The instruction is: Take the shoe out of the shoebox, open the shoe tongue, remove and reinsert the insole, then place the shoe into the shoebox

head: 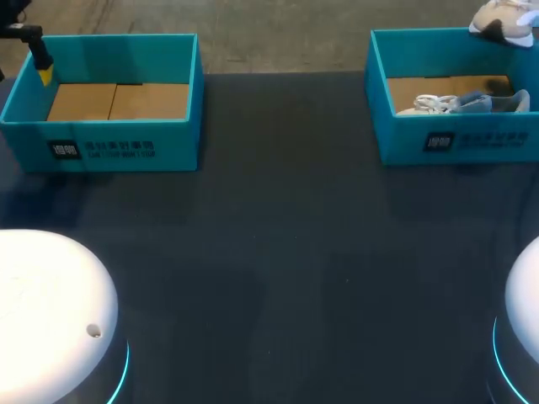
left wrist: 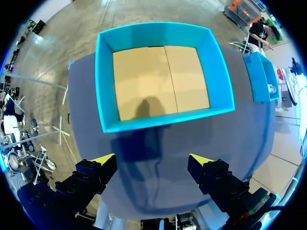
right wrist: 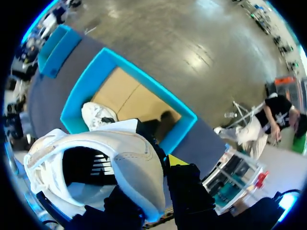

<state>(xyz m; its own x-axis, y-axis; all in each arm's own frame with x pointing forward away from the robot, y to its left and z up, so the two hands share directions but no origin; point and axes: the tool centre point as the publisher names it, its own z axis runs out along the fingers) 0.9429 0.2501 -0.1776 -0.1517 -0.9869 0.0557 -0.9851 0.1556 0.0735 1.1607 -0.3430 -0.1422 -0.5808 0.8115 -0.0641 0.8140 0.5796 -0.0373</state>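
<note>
A white shoe (right wrist: 96, 163) hangs over the right blue shoebox (right wrist: 76, 103), with my right gripper (right wrist: 162, 163) shut on its collar; one yellow fingertip (right wrist: 176, 160) shows outside the shoe. In the head view this shoe (head: 503, 21) is at the far right, above the box (head: 455, 143). A second white and grey shoe (head: 472, 103) lies inside that box, also seen under the held shoe as a white toe (right wrist: 98, 115). My left gripper (left wrist: 152, 160) is open and holds nothing, high above the near wall of the empty left shoebox (left wrist: 163, 76); it appears at that box's left corner (head: 44, 71).
The left shoebox (head: 109, 139) shows only its cardboard floor. The dark table (head: 286, 252) stretches between and in front of the two boxes. My arms' white bases (head: 50, 311) (head: 526, 311) sit at the near corners.
</note>
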